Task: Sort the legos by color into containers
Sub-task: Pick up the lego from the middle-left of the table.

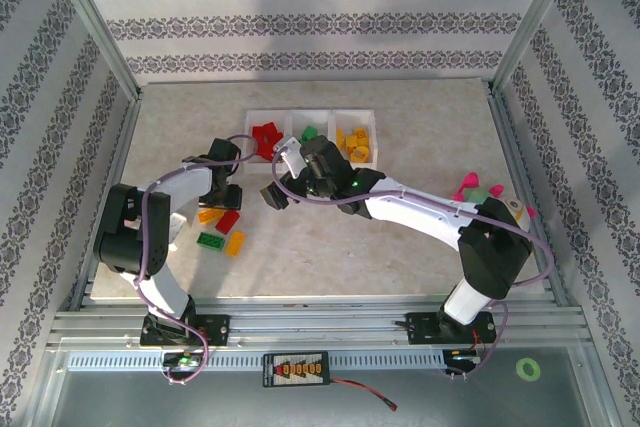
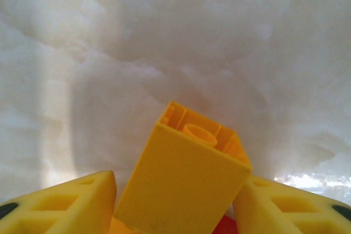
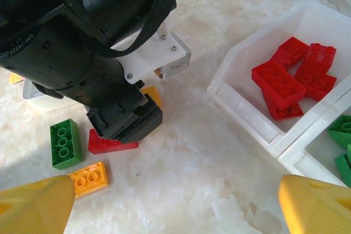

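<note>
My left gripper [image 2: 175, 212] is closing on an orange-yellow lego [image 2: 184, 182], which stands tilted between the yellow fingers [image 2: 66, 204] with its hollow underside facing away. In the top view this gripper [image 1: 215, 202] is low over loose legos: orange [image 1: 208, 215], red [image 1: 228, 221], green [image 1: 210, 240] and another orange [image 1: 235, 243]. My right gripper [image 3: 175, 212] is open over bare table in front of the containers [image 1: 310, 117]. The left bin [image 3: 241, 108] holds several red legos [image 3: 288, 80], the middle one green [image 1: 310, 133], the right one yellow [image 1: 356, 142].
A pink-and-teal plush toy [image 1: 480, 192] lies at the right of the table beside the right arm. The left arm's black wrist [image 3: 82, 64] stands close in front of the right gripper. Metal frame rails run along the table's edges.
</note>
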You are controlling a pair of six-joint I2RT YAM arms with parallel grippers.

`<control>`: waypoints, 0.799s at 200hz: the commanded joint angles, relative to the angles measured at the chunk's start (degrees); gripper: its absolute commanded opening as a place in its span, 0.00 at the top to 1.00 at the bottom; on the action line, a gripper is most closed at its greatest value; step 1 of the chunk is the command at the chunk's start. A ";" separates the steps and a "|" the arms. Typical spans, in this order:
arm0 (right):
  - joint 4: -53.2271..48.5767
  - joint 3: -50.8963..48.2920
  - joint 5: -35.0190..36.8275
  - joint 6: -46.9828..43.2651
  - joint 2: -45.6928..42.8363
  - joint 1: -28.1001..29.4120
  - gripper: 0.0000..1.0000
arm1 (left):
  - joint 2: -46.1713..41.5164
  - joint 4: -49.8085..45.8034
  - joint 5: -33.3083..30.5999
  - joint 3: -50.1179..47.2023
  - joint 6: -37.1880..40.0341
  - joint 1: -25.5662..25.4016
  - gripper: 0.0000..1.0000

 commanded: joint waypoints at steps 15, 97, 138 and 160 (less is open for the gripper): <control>-1.70 2.77 0.88 -1.55 0.82 0.74 0.05 | 2.53 2.88 -0.66 2.27 0.36 1.32 0.50; -0.96 1.22 2.52 -0.25 0.57 1.26 0.05 | -2.33 0.91 1.49 4.15 -0.38 0.78 0.73; 0.22 -1.04 5.50 -0.01 -1.90 1.00 0.04 | -7.25 1.15 5.13 6.12 0.22 -2.07 0.73; 1.96 -3.61 7.66 0.89 -4.83 0.50 0.04 | -8.88 2.53 5.66 7.90 1.47 -4.91 0.73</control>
